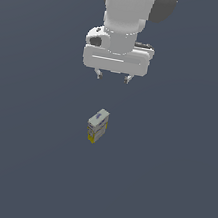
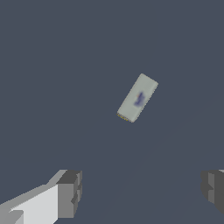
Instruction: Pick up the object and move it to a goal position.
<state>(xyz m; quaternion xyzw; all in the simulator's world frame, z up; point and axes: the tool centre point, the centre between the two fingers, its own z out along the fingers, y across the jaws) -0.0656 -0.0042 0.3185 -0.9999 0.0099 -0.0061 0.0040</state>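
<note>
Hovering above the floor [image 1: 14,165], gripper [image 1: 113,76] has its fingers [image 2: 69,192] spread wide and holds nothing. Likely pre-grasp, staged high so it can line up first. Box [image 1: 97,126] stands on the floor, well apart from the fingertips, nearer the camera in the exterior view, yellow end down. Wrist view shows its top face [image 2: 138,98] skewed to the jaw line, so a wrist turn looks needed. Open floor all round, no edges or obstacles in view.

- No text, brand or number can be read anywhere.
- The carton [image 1: 97,126] carries printed labels, and a bluish mark on its top face shows in the wrist view [image 2: 138,98], too blurred to make out.
</note>
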